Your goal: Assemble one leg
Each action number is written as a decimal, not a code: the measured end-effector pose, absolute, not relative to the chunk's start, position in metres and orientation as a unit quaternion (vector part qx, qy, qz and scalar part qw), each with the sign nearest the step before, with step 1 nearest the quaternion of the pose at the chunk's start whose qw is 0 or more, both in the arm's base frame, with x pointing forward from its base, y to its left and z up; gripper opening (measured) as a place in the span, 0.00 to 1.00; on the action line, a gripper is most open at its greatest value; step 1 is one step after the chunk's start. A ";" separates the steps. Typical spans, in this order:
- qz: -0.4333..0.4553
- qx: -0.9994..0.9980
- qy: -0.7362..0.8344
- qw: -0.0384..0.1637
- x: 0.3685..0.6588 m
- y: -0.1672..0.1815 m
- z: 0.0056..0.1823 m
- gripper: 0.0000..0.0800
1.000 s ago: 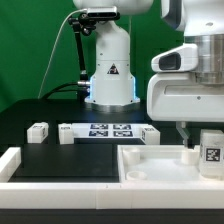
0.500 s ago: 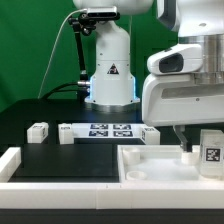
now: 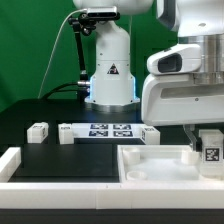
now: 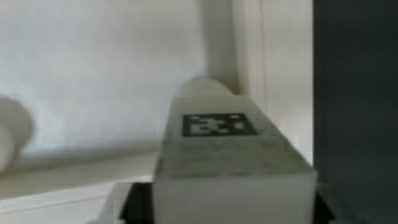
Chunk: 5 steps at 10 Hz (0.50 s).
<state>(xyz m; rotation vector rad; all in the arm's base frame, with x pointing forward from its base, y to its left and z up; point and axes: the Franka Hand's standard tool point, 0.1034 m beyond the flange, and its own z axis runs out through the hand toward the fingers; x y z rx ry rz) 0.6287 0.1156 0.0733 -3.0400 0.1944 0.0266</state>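
Note:
My gripper [image 3: 208, 136] is at the exterior view's right, shut on a leg [image 3: 210, 152], a small white block with a black-and-white tag. The leg stands upright over the right edge of the large white square panel [image 3: 155, 168]. I cannot tell whether the leg touches the panel. In the wrist view the leg [image 4: 222, 150] fills the space between the dark fingers [image 4: 143, 200] of the gripper [image 4: 228, 205], with its tag facing the camera. Three more legs lie on the black table, two at the left [image 3: 38, 131] and one by the panel's far edge [image 3: 150, 133].
The marker board [image 3: 100, 130] lies at the table's middle, in front of the robot base [image 3: 110, 75]. A white raised border [image 3: 12, 160] runs along the front left of the table. A green wall is behind.
The arm has shifted slightly to the exterior view's left. The gripper has closed on the leg, which is at almost the same spot.

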 end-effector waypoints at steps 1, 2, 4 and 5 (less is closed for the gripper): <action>0.015 -0.992 0.109 0.056 0.630 0.114 0.072 0.36; 0.019 -0.982 0.175 0.063 0.630 0.111 0.072 0.36; 0.025 -0.961 0.265 0.067 0.631 0.108 0.071 0.36; 0.031 -0.942 0.327 0.069 0.631 0.107 0.071 0.36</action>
